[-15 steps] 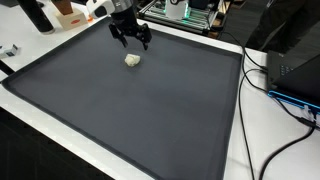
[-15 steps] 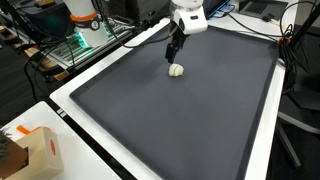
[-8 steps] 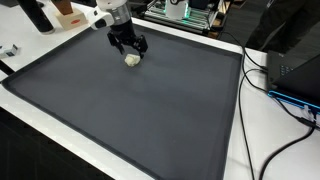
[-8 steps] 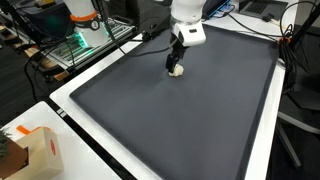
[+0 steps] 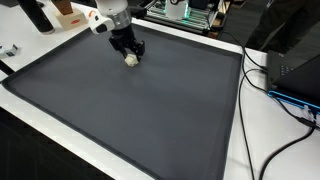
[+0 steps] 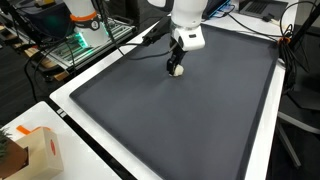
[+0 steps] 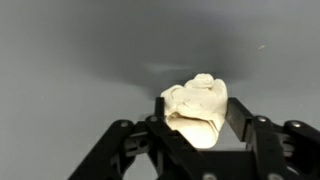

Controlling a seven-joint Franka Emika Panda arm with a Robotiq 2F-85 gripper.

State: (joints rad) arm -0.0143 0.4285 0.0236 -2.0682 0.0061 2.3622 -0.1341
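A small cream, crumpled lump [image 5: 131, 60] lies on the far part of a dark grey mat [image 5: 150, 115], and also shows in the other exterior view [image 6: 177, 71]. My gripper [image 5: 130, 54] is lowered over it, as both exterior views [image 6: 177, 65] show. In the wrist view the lump [image 7: 197, 105] fills the space between the two black fingers [image 7: 201, 118], which are still closing. The gripper is partly open above the mat.
The mat [image 6: 190, 120] sits on a white table with a white border [image 5: 238, 110]. Black cables [image 5: 285, 100] and equipment lie at one side. A cardboard box [image 6: 35, 150] stands by a table corner. Racks with electronics [image 6: 70, 45] stand behind.
The gripper came down towards the lump. Its fingers went from spread wide to partly closed over the lump.
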